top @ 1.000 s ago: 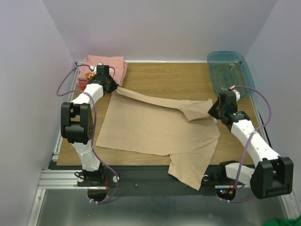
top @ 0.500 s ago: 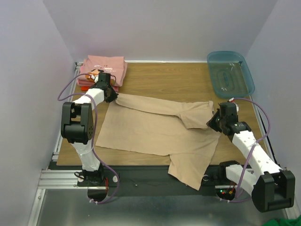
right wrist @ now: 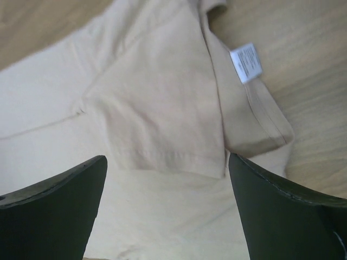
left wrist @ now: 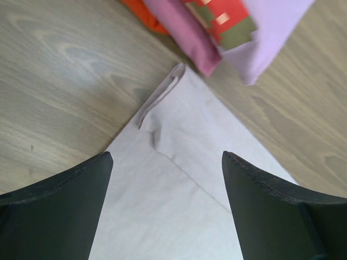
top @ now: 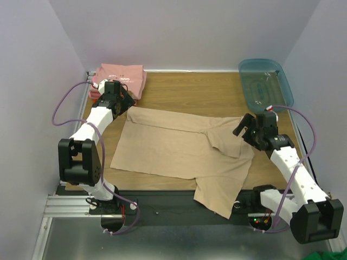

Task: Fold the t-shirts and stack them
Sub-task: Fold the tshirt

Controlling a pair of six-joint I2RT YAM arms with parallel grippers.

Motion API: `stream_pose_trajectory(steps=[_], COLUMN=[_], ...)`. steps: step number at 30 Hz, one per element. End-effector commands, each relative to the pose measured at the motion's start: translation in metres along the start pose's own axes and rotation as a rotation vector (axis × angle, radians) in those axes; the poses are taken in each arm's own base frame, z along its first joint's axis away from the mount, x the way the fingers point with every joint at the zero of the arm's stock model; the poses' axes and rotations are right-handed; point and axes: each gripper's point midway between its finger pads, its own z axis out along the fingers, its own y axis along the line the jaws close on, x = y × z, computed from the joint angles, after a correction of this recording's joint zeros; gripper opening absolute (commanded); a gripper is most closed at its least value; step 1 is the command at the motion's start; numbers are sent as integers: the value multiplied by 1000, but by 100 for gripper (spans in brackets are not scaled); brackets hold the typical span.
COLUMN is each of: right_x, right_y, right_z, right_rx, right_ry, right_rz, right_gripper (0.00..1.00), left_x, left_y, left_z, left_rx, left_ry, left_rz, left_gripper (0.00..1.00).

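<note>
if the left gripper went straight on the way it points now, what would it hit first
Most likely the corner of the tan t-shirt, lying under the open left gripper; the folded pink t-shirt is beyond it, depth unclear.

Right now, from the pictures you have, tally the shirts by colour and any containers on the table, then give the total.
Tan shirt: 1
Pink shirt: 1
Red-orange shirt: 1
Teal bin: 1
Total: 4
</note>
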Motion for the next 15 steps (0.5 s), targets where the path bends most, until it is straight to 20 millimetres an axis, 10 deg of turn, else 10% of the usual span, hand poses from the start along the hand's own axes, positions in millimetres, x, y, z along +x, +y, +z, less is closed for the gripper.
stream_pose_trajectory(steps=[1, 9, 15], right_x=[-47, -75, -69], right_y=[28, 77, 69], right_z=[2, 67, 142], right_rx=[-31, -105, 8], right_ry=[-102, -65, 4], right_rz=[1, -43, -99], right_gripper=[100, 100, 100], left_x=[-12, 19, 43], left_y=[-32, -92, -74], left_z=[-27, 1, 51], left_rx=[101, 239, 128], left_ry=[-55, 47, 94], left_rz=[13, 116, 128], left_gripper=[94, 94, 94])
